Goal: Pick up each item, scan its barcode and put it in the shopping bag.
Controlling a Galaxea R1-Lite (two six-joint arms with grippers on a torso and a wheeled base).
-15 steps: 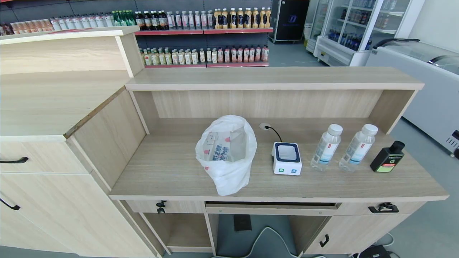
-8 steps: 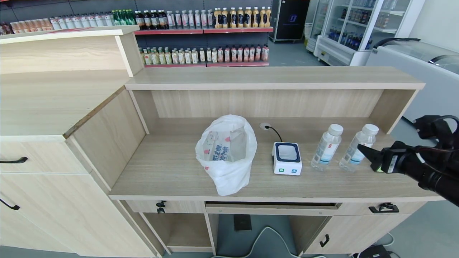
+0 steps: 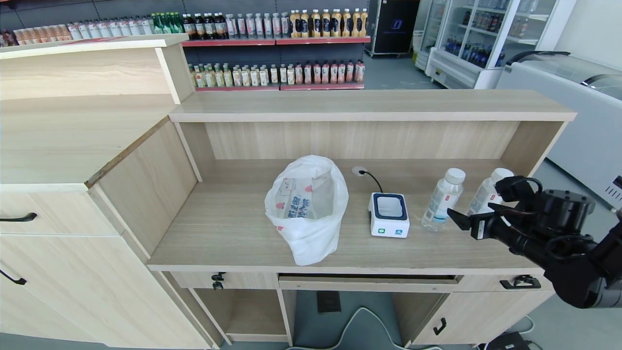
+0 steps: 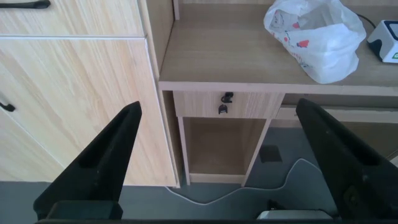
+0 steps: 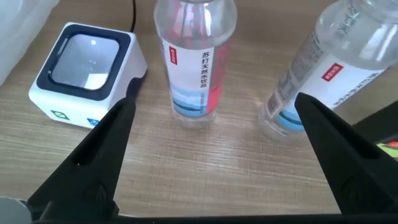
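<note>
Two clear water bottles stand on the counter: one [image 3: 442,199] [image 5: 196,62] just right of the white scanner [image 3: 388,215] [image 5: 87,71], the other [image 3: 486,193] [image 5: 329,68] farther right, partly behind my right arm. My right gripper [image 3: 469,212] [image 5: 216,104] is open, hovering just in front of these two bottles with nothing between its fingers. The white shopping bag [image 3: 306,209] [image 4: 317,37] stands open left of the scanner. My left gripper [image 4: 219,107] is open and empty, low in front of the counter's left cabinet.
A sliver of a black bottle's label [image 5: 388,146] shows beside the right-hand water bottle. The counter [image 3: 223,233] has a raised back shelf and side walls. The scanner's cable [image 3: 371,179] runs to a hole at the back. Drawers sit under the front edge.
My right arm came in from the right and moved left, toward the water bottles; it now covers the black bottle in the head view. The items on the counter have not moved.
</note>
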